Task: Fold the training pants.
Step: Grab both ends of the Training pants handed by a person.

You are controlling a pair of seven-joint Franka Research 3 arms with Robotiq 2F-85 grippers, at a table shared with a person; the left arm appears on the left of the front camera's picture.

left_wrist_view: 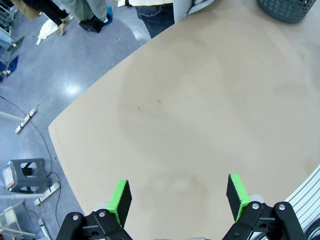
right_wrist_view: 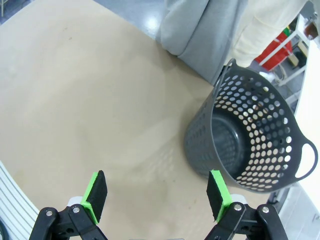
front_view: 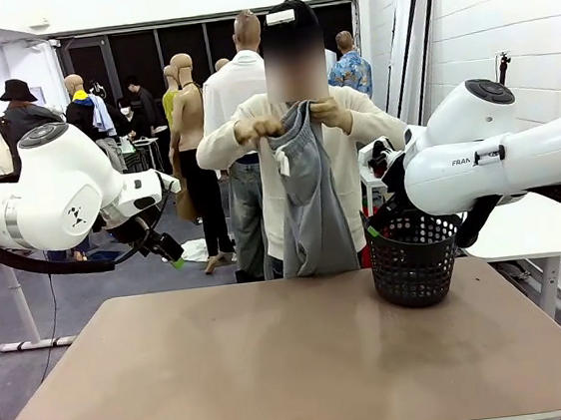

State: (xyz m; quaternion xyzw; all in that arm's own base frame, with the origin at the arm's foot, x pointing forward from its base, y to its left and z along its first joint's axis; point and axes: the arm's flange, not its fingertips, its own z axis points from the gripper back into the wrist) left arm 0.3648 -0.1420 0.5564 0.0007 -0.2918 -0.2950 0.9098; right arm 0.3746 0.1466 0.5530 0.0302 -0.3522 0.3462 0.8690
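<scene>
The training pants (front_view: 310, 202) hang vertically at the far side (held by the person (front_view: 358, 137)), nearer the right gripper (right_wrist_view: 157, 195) than the left gripper (left_wrist_view: 180, 197); both gape empty.

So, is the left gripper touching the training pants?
Apart. The front view shows the left gripper over the table's left side, with a clear gap to the training pants, which the person holds up at the far side.

One pair of training pants (front_view: 310, 207), one dark basket (front_view: 413, 261), one table (front_view: 277, 371), one person (front_view: 357, 127), two white arms (front_view: 49, 199) (front_view: 496, 157)
</scene>
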